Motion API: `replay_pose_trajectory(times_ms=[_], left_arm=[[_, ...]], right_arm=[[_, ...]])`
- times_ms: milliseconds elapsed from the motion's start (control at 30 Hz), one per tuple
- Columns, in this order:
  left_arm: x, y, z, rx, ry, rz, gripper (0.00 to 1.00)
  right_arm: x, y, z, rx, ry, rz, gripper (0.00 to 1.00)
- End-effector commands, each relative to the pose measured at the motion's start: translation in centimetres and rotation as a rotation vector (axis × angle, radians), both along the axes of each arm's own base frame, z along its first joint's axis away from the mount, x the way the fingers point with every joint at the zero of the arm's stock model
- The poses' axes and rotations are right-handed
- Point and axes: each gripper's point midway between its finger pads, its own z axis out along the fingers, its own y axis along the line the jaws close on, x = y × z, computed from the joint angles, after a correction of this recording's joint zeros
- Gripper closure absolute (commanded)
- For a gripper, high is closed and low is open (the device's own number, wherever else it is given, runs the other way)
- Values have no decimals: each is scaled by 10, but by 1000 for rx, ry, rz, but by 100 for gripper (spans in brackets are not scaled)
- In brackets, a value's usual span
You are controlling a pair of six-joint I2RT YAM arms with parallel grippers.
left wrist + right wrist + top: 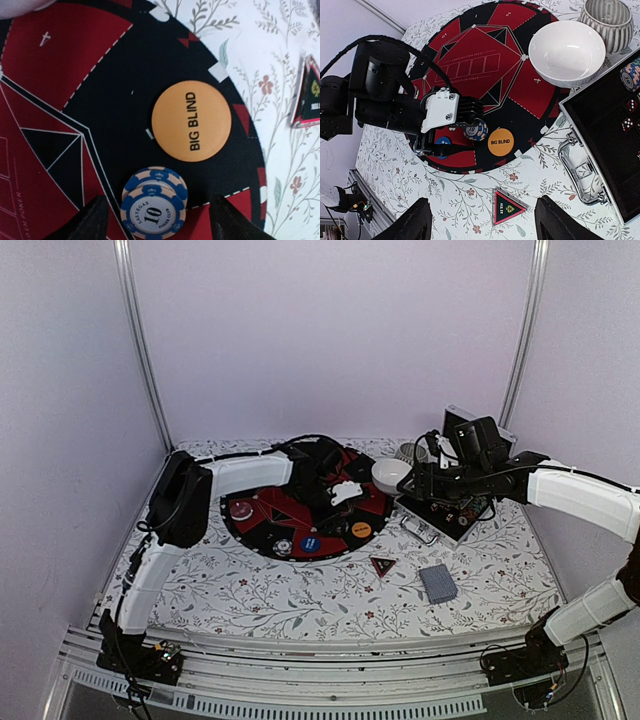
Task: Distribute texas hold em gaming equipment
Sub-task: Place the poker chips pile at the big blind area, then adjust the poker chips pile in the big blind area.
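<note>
Two stacked blue striped-edge poker chips [154, 202] lie on the round black-red poker mat [60, 75], next to the orange BIG BLIND disc [191, 121]. My left gripper [157, 224] is open, its fingers on either side of the chips without touching them. It reaches over the mat in the top view [345, 495]. My right gripper [485, 222] is open and empty, above the open chip case beside the white bowl. A blue disc [311, 542], a red disc [241, 510] and another chip [284, 547] lie on the mat. The card deck [438, 583] lies on the tablecloth.
A white bowl [567, 52] sits at the mat's far right edge, with a grey ribbed cup [607, 17] behind it. The open silver-edged black case [600, 115] with chips and dice lies to the right. White walls enclose the table.
</note>
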Motion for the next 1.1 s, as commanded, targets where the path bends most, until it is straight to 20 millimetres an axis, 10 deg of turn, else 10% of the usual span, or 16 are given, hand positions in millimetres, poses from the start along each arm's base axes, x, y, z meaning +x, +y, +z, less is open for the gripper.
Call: replay_pose_trajectory(times_ms=[0, 167, 367, 1067], left_arm=[[4, -8, 66, -174, -5, 40, 27], [18, 18, 94, -251, 42, 208, 28], [43, 70, 48, -94, 50, 420, 73], [3, 30, -17, 3, 120, 208, 76]], right_arm=[[2, -3, 13, 0, -32, -11, 28], [1, -4, 15, 3, -35, -15, 28], [0, -4, 14, 5, -32, -16, 27], [-1, -4, 14, 9, -23, -19, 27]])
